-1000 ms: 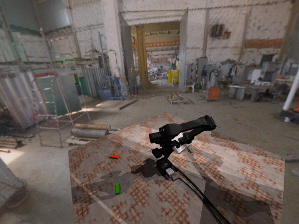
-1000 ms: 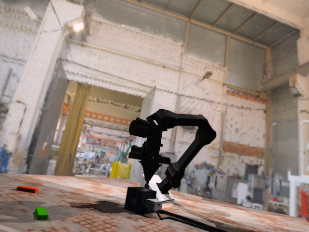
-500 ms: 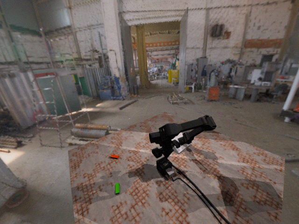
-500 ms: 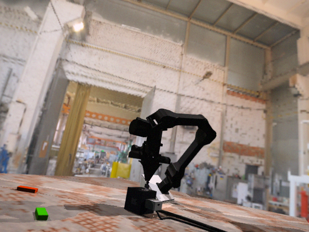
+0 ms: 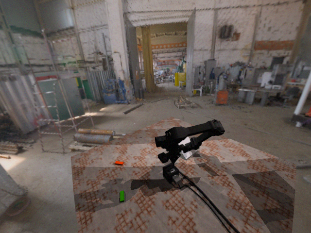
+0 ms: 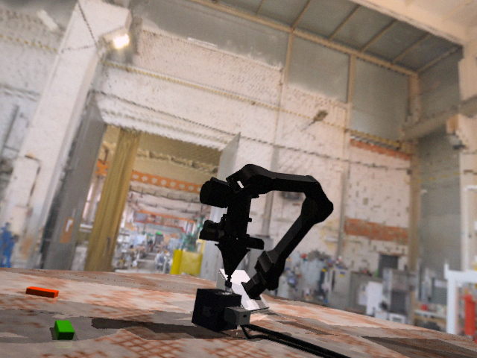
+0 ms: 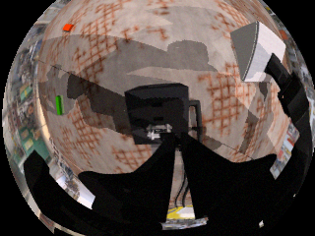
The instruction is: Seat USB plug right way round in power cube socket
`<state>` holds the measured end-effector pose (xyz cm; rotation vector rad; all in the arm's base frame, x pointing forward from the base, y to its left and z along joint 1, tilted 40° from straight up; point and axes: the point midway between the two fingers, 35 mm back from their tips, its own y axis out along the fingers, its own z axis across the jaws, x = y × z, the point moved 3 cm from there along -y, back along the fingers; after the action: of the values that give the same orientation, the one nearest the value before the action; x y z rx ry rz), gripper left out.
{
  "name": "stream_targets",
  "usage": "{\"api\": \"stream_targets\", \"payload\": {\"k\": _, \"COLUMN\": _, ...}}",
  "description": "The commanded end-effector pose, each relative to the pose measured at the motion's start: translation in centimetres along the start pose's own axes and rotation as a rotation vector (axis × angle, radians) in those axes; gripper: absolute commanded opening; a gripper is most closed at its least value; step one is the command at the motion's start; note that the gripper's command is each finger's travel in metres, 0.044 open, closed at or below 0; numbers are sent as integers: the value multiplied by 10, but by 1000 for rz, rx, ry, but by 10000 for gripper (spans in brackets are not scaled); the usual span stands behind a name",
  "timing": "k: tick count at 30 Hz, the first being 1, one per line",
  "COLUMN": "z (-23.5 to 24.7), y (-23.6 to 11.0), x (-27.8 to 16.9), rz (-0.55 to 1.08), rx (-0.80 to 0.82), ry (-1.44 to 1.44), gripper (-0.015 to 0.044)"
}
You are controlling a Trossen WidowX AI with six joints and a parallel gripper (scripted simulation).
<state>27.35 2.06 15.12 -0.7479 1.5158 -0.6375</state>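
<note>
1. Lying on the table (image 5: 250,162) away from the work: an orange block (image 5: 119,162) left of centre in top view, a green block (image 5: 122,196) lower left. Both well apart from the arm.
2. Two black cables (image 5: 211,203) run from the power cube (image 6: 212,308) toward the lower right of the frame; a grey plug (image 6: 239,315) sits on the cube's side face, ext. view.
3. White base plate (image 6: 241,278) shows just behind the cube.
4. Gripper (image 6: 229,284) points straight down over the cube's top, centre of ext. view; fingers nearly together, clamped on the USB plug (image 7: 157,134).
5. USB plug sits at the cube's top socket, directly between the fingertips; only a small pale bit shows in wrist view. Seating depth & orientation: can't tell.
</note>
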Motion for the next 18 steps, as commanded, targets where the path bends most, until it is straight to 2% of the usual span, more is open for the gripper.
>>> {"api": "stream_targets", "payload": {"k": 1, "z": 0, "y": -4, "x": 0, "rz": -5, "rx": 0, "ry": -3, "gripper": 0}}
{"api": "stream_targets", "payload": {"k": 18, "z": 0, "y": -15, "x": 1, "rz": -5, "rx": 0, "ry": -3, "gripper": 0}}
